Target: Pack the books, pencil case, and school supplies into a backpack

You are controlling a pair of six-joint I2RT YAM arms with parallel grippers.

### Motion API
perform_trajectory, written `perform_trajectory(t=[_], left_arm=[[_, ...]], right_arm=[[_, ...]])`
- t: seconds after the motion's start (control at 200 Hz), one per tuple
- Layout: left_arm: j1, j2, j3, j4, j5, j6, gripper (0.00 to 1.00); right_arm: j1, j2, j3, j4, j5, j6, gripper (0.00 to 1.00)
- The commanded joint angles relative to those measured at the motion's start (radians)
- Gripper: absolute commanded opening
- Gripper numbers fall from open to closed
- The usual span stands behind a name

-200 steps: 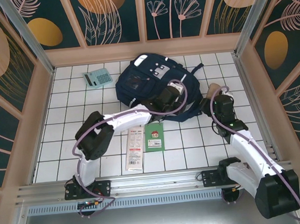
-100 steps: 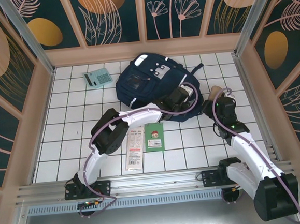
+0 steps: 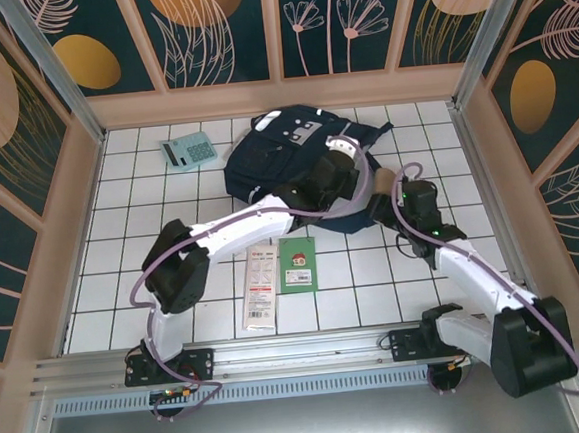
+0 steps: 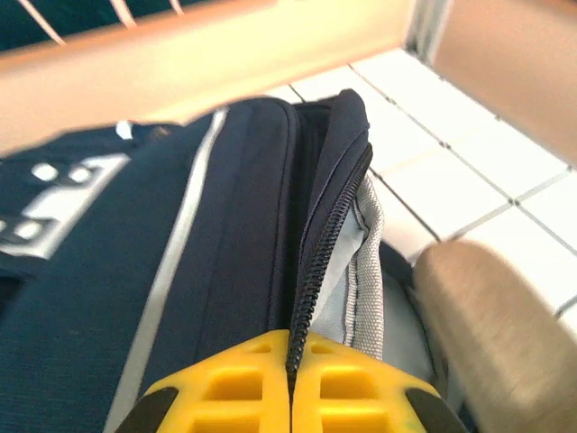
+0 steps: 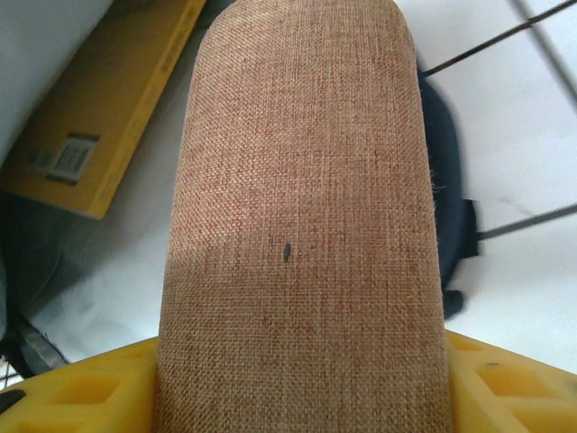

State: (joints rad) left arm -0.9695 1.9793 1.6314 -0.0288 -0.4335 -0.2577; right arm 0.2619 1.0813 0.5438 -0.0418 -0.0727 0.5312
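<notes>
The navy backpack point(image 3: 270, 163) lies at the back middle of the tiled floor. My left gripper point(image 3: 334, 173) is shut on the zipper edge of its opening point(image 4: 329, 225); the yellow fingers point(image 4: 234, 379) pinch the black zipper teeth, and grey lining shows beside them. Just right of the bag, my right gripper point(image 3: 394, 206) is shut on the tan woven pencil case point(image 5: 297, 225), which also appears blurred in the left wrist view point(image 4: 491, 334). An orange-yellow book point(image 5: 99, 117) lies beyond the case. A small green book point(image 3: 297, 263), a white-and-red pack point(image 3: 259, 289) and a teal calculator point(image 3: 187, 151) rest on the tiles.
Wooden walls point(image 3: 280, 95) enclose the floor at the back and on both sides. The calculator sits near the back left corner. The green book and the pack lie side by side under my left forearm point(image 3: 240, 225), in front of the bag.
My left gripper closed on the bag's zipper edge and drew it up and back. My right gripper carried the pencil case leftward, closer to the bag's opening.
</notes>
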Motion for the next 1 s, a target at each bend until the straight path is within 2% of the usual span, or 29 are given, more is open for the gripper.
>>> perform_trajectory(t=[0.0, 0.195, 0.305, 0.495, 0.571, 0.671, 0.786, 0.811, 0.901, 0.996], left_arm=[[0.009, -0.065, -0.012, 0.107, -0.109, -0.053, 0.00], [0.013, -0.095, -0.038, 0.137, -0.116, -0.075, 0.00], [0.014, -0.106, -0.048, 0.139, -0.111, -0.086, 0.00], [0.015, -0.117, -0.052, 0.139, -0.100, -0.100, 0.00], [0.014, -0.119, -0.055, 0.135, -0.106, -0.098, 0.00], [0.017, -0.119, -0.057, 0.126, -0.114, -0.098, 0.00], [0.028, -0.117, -0.068, 0.124, -0.110, -0.110, 0.00], [0.032, -0.117, -0.070, 0.124, -0.103, -0.117, 0.00], [0.041, -0.116, -0.080, 0.128, -0.083, -0.138, 0.00], [0.048, -0.116, -0.090, 0.137, -0.070, -0.149, 0.00]], right_arm=[[0.047, 0.087, 0.092, 0.113, -0.026, 0.011, 0.43], [0.092, 0.315, 0.225, 0.176, -0.045, 0.073, 0.44], [0.094, 0.423, 0.304, 0.200, -0.041, 0.100, 0.48], [0.099, 0.628, 0.457, 0.188, -0.077, 0.133, 0.49], [0.106, 0.680, 0.500, 0.170, -0.068, 0.133, 0.58], [0.108, 0.697, 0.516, 0.159, -0.062, 0.126, 0.70], [0.110, 0.654, 0.489, 0.157, -0.048, 0.114, 0.77], [0.109, 0.640, 0.478, 0.158, -0.043, 0.110, 0.84], [0.109, 0.585, 0.442, 0.162, -0.031, 0.095, 0.89], [0.108, 0.541, 0.414, 0.145, -0.016, 0.089, 0.89]])
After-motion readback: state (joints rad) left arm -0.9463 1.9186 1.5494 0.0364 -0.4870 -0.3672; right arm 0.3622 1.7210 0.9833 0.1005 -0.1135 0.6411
